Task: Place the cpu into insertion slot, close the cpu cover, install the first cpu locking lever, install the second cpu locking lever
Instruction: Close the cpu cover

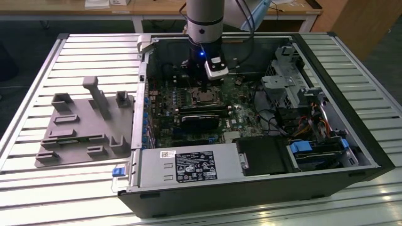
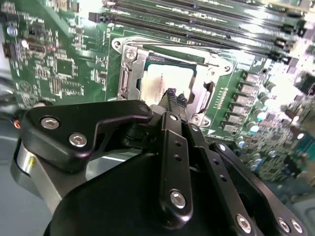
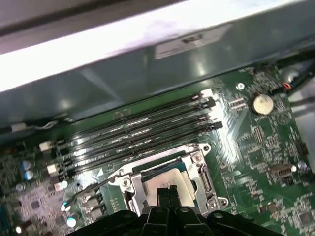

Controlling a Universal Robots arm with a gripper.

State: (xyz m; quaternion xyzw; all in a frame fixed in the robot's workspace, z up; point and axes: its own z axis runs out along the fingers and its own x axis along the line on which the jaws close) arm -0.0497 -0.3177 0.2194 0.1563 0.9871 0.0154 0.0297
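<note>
The cpu (image 2: pixel 165 81), a flat square chip with a dull silver top that catches glare, is seen seated in the insertion slot (image 1: pixel 204 97) near the middle of the green motherboard (image 2: pixel 64 64). It is framed by the cpu cover (image 2: pixel 129 73), a thin silver plate that appears to lie flat, with the chip visible through its window. The black tool (image 2: pixel 175 96) is held just above the chip, its fingertips (image 3: pixel 167 191) pressed together with nothing seen between them. In the first wrist view, long dark memory slots (image 3: pixel 133 130) are seen beside the socket. At the exterior view's left, a grey moulded fixture (image 1: pixel 84 125) is laid on the slatted metal tabletop (image 1: pixel 75 52). Beside it, the open computer case (image 1: pixel 251 193) is laid on its side, with a labelled silver power supply (image 1: pixel 188 167) at its near edge and drive bays (image 1: pixel 314 150) toward the exterior view's right. Wooden desks (image 1: pixel 63 7) are seen at the far side of the room.
</note>
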